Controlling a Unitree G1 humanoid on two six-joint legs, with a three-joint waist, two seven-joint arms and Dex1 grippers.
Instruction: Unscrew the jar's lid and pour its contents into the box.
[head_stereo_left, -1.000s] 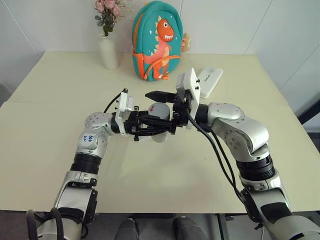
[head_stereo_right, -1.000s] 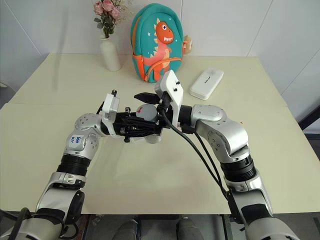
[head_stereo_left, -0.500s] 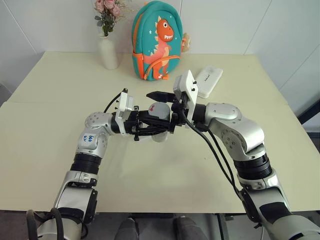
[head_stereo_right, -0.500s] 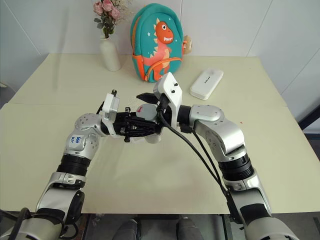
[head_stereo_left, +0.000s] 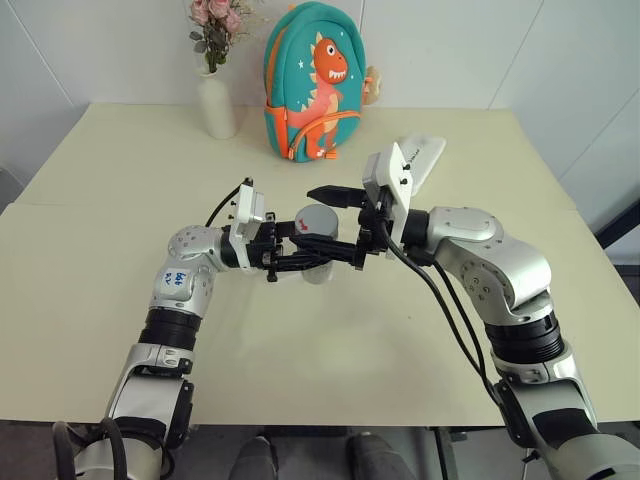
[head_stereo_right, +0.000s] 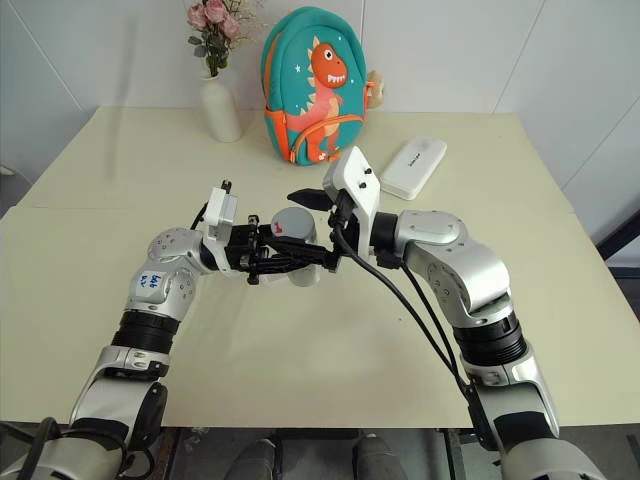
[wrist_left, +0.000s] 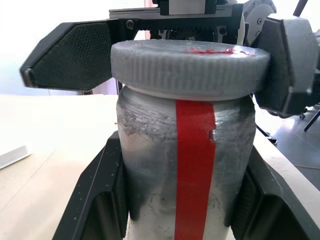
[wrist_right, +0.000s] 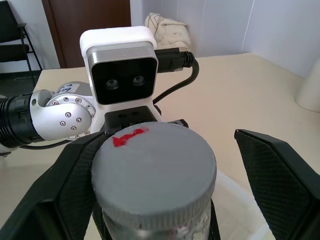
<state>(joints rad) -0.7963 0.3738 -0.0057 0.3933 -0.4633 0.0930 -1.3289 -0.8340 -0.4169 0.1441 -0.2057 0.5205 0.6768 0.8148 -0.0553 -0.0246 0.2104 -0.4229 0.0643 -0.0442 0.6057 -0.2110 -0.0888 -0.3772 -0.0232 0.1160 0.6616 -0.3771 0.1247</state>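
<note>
My left gripper (head_stereo_left: 322, 252) is shut on the body of the jar (wrist_left: 190, 165), a small silvery cylinder with a red stripe, and holds it upright above the table's middle. The grey lid (head_stereo_left: 320, 218) with its red mark sits on the jar. My right gripper (head_stereo_left: 326, 224) comes in from the right and stands open, one finger on each side of the lid, with a clear gap at one finger (wrist_right: 270, 170). The contents are hidden inside the jar. A rim of the clear box (wrist_right: 245, 210) shows just below the jar.
At the back of the cream table (head_stereo_left: 100, 200) stand a white vase (head_stereo_left: 216, 100) with pink flowers and a teal dinosaur backpack (head_stereo_left: 312, 80). A white oblong case (head_stereo_left: 425, 155) lies back right, partly behind my right wrist.
My right gripper has drawn back a little to the right, so more of the lid shows. The left gripper and the jar have stayed put.
</note>
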